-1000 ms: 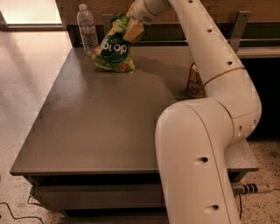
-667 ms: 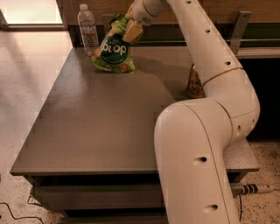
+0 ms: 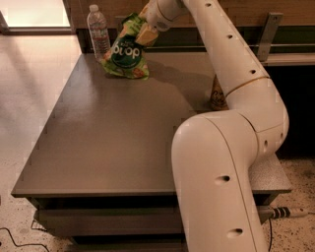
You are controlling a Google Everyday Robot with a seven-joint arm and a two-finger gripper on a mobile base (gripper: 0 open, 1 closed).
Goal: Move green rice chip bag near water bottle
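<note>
There's the chip bag [image 3: 125,53] at the far end, right by the water bottle [image 3: 98,30]!
We see the pincer [image 3: 143,33] releasing the bag's top edge, its bottom resting on the table [image 3: 113,138]; a can [image 3: 217,93] stands well apart.

Office-like break area: grey table [image 3: 113,142], speckled floor [image 3: 301,197], wooden wall [image 3: 236,10]; tool [image 3: 143,32] releases green rice chip bag [image 3: 125,56] at far edge.
</note>
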